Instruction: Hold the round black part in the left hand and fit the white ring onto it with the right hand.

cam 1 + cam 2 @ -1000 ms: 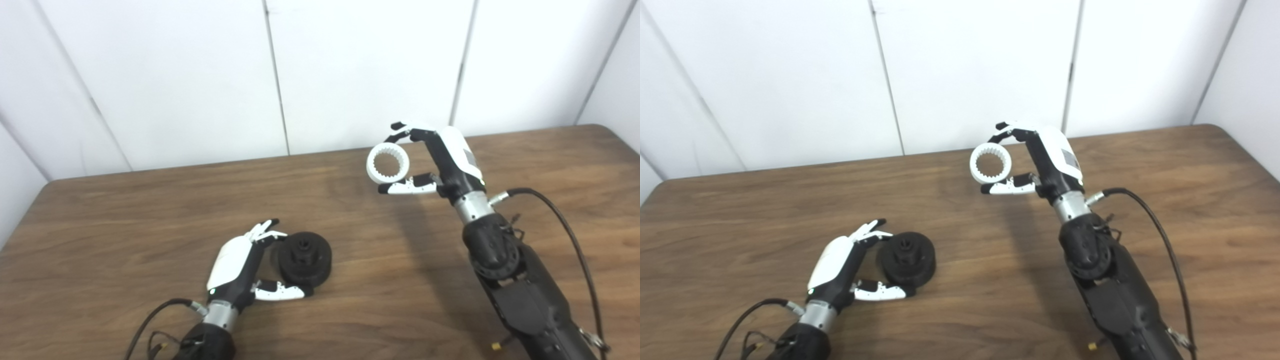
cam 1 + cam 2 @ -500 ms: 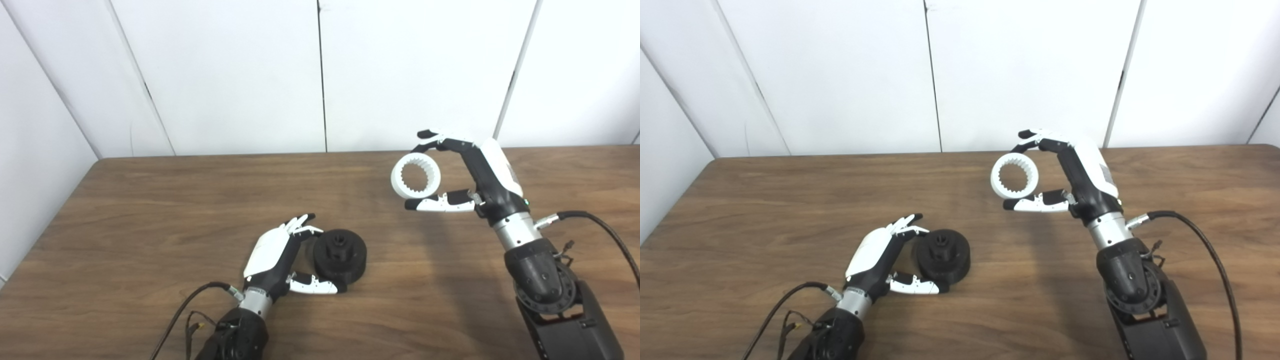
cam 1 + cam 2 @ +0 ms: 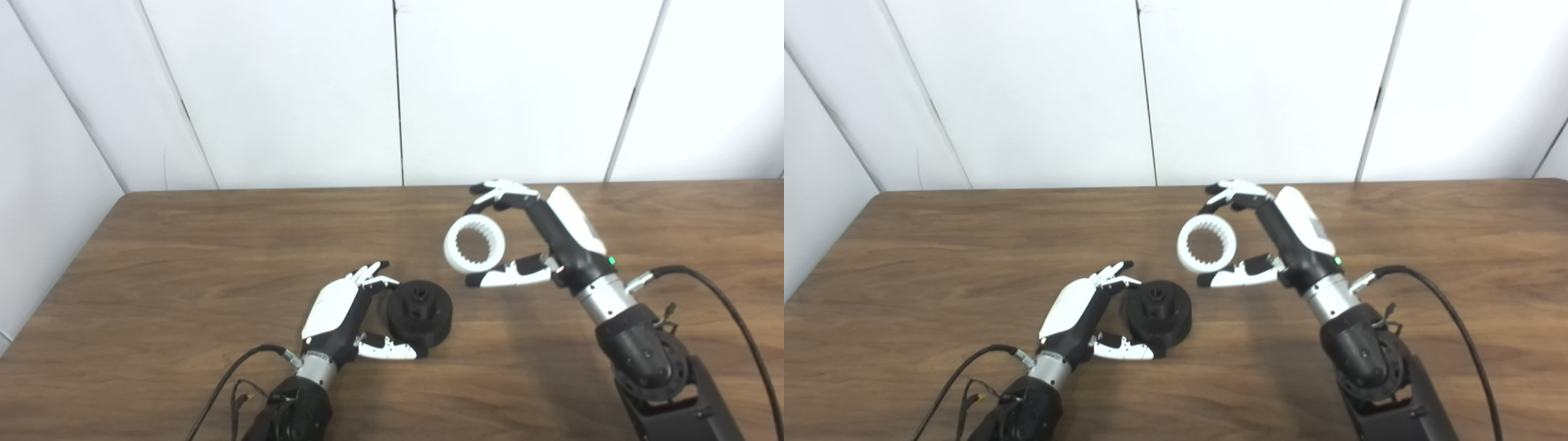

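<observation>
The round black part [image 3: 420, 311] rests flat on the wooden table [image 3: 184, 257], with a small hub standing up from its middle. My left hand [image 3: 346, 313] cups it from the left, fingers behind it and thumb along its near side, touching or nearly touching. The white ring [image 3: 474, 244], toothed on the inside, is held in the air by my right hand [image 3: 539, 236], shut on it between fingertips above and thumb below. The ring hangs up and to the right of the black part, apart from it.
White wall panels [image 3: 392, 92] stand right behind the table's far edge. A black cable [image 3: 729, 306] trails from my right forearm over the table, and another cable [image 3: 233, 380] loops by my left forearm near the front edge.
My right hand has carried the white ring down and to the left, closer to the black part. The left hand and the black part stay put. The camera shifted a lot earlier.
</observation>
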Available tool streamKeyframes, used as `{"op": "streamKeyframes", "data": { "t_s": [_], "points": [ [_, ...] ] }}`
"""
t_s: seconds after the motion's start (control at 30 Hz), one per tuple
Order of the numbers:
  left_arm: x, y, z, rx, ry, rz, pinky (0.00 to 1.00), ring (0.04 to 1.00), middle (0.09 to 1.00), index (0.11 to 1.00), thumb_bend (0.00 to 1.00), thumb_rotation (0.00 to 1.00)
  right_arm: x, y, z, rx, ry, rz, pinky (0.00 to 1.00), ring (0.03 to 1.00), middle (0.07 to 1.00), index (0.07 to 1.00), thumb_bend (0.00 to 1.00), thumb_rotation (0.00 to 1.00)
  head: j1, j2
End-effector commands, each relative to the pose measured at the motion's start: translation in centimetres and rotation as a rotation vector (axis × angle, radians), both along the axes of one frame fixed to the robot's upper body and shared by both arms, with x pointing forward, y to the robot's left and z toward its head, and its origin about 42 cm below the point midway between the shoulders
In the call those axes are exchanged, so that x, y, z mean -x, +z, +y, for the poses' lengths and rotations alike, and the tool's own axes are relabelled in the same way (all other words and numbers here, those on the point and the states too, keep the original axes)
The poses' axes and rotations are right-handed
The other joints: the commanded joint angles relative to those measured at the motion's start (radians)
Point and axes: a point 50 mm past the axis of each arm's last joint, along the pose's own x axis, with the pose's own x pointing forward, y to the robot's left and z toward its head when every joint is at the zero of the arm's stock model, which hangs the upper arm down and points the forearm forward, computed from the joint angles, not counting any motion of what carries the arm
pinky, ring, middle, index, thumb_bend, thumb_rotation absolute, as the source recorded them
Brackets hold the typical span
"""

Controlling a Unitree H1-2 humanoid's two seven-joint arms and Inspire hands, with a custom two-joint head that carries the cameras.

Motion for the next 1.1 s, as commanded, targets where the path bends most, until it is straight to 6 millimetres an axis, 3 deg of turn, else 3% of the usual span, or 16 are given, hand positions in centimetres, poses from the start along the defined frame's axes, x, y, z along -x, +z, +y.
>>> {"op": "streamKeyframes", "data": {
  "t_s": [0.0, 0.6, 1.07],
  "points": [
    [-0.5, 0.3, -0.6, -0.007, -0.024, -0.004, 0.97, 0.965, 0.952, 0.593, 0.84, 0.37, 0.0, 1.6, 0.8, -0.016, 0.029, -0.056, 0.75, 0.866, 0.792, 0.481, 0.52, 0.14, 0.001, 0.002],
    [-0.3, 0.2, -0.9, -0.01, -0.028, 0.006, 0.96, 0.967, 0.957, 0.595, 0.84, 0.37, -0.6, -1.4, 3.9, 0.049, 0.053, 0.044, 0.75, 0.858, 0.799, 0.481, 0.52, 0.14, 0.0, 0.005],
    [-0.3, 0.2, -1.1, -0.008, -0.026, 0.007, 0.97, 0.97, 0.959, 0.598, 0.83, 0.38, -1.8, -2.3, 5.2, 0.123, 0.068, 0.073, 0.74, 0.854, 0.794, 0.481, 0.52, 0.14, 0.001, 0.008]
  ]
}}
